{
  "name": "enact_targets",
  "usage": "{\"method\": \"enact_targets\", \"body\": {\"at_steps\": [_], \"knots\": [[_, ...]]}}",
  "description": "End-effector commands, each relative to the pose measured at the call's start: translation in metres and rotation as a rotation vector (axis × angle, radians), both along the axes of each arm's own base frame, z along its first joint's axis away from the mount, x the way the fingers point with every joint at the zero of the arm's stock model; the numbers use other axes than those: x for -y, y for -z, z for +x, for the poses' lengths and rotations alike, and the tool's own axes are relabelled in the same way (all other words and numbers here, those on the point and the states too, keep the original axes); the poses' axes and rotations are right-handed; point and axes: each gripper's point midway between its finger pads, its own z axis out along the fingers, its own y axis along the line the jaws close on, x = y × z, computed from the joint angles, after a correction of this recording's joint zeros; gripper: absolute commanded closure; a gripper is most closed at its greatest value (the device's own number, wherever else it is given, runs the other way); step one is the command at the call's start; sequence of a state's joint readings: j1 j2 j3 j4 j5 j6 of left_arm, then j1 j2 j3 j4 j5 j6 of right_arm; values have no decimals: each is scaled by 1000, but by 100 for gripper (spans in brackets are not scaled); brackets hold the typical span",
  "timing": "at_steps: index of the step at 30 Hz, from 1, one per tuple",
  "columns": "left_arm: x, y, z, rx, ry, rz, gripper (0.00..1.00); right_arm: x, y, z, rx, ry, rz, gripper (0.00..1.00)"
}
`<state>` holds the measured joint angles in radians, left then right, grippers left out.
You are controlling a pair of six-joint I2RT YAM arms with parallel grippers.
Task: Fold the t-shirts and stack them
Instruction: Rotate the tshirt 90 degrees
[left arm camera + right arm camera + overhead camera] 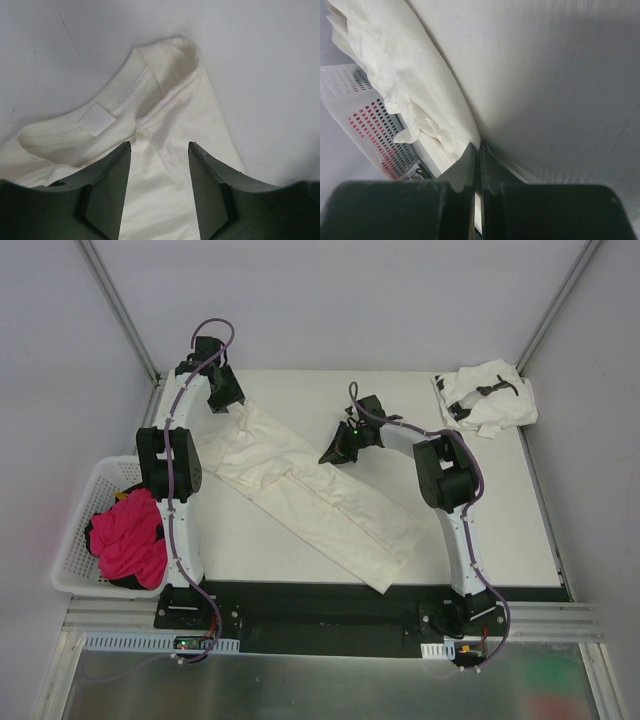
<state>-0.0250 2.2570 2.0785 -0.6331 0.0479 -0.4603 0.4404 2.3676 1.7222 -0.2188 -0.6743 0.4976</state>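
Observation:
The cream-white t-shirt point(300, 485), folded into a long strip, lies slantwise from the back left to the front middle of the table. My left gripper point(226, 400) is open just above its collar end; in the left wrist view point(160, 150) the cloth point(170, 100) and neck label point(96, 120) lie between and beyond the fingers. My right gripper point(333, 454) is at the strip's right edge, shut at the cloth's edge point(479, 146), which looks slightly lifted point(395, 60). The white t-shirt with black marks point(487, 396) lies folded at the back right corner.
A white plastic basket point(80, 505) holding a pink cloth point(132, 536) stands off the table's left edge; it also shows in the right wrist view point(350, 95). Grey walls enclose the table at the back and sides.

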Motion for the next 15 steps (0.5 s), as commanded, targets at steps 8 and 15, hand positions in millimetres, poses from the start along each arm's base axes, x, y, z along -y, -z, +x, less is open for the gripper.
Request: {"method": "enact_targets", "body": {"at_steps": [8, 15], "knots": [[-6, -26, 6, 61, 3, 24, 51, 45, 5, 40, 9, 142, -2, 99], [-9, -29, 5, 68, 4, 47, 51, 97, 5, 68, 12, 265, -11, 99]]}}
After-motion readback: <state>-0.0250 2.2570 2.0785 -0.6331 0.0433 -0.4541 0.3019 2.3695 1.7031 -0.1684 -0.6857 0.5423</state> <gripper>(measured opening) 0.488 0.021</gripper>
